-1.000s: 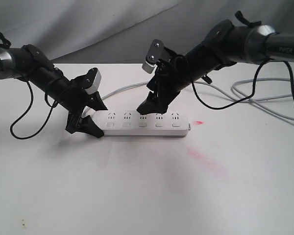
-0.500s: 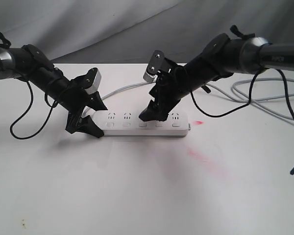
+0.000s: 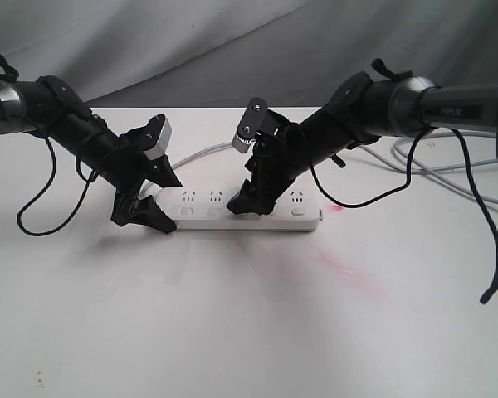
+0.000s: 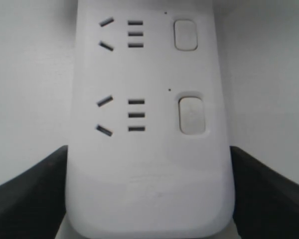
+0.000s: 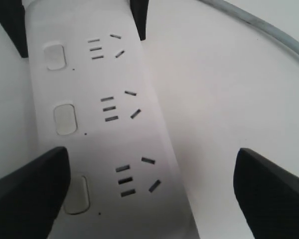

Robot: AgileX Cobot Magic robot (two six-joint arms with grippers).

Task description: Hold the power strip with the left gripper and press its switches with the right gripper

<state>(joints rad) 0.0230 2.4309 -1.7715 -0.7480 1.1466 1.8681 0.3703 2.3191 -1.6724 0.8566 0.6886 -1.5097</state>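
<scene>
The white power strip (image 3: 274, 215) lies across the table, its thin grey cord (image 3: 206, 152) leaving behind it. My left gripper (image 3: 149, 214) is shut on the strip's left end; in the left wrist view (image 4: 149, 199) its black fingers (image 4: 30, 191) press both long sides of the power strip (image 4: 149, 164), near two switches (image 4: 192, 114). My right gripper (image 3: 242, 205) sits low over the strip's middle. In the right wrist view this gripper (image 5: 152, 194) is open wide, one finger (image 5: 30, 184) right beside the third switch (image 5: 78, 195); whether it touches is unclear.
Grey cable loops (image 3: 448, 170) lie on the table at the back right. A pink-red smear (image 3: 344, 269) marks the white tabletop in front of the strip's right end. A grey cloth backdrop (image 3: 191, 41) hangs behind the table.
My right gripper has dropped and shifted slightly left, down low over the strip's middle. The left gripper and the strip have stayed put.
</scene>
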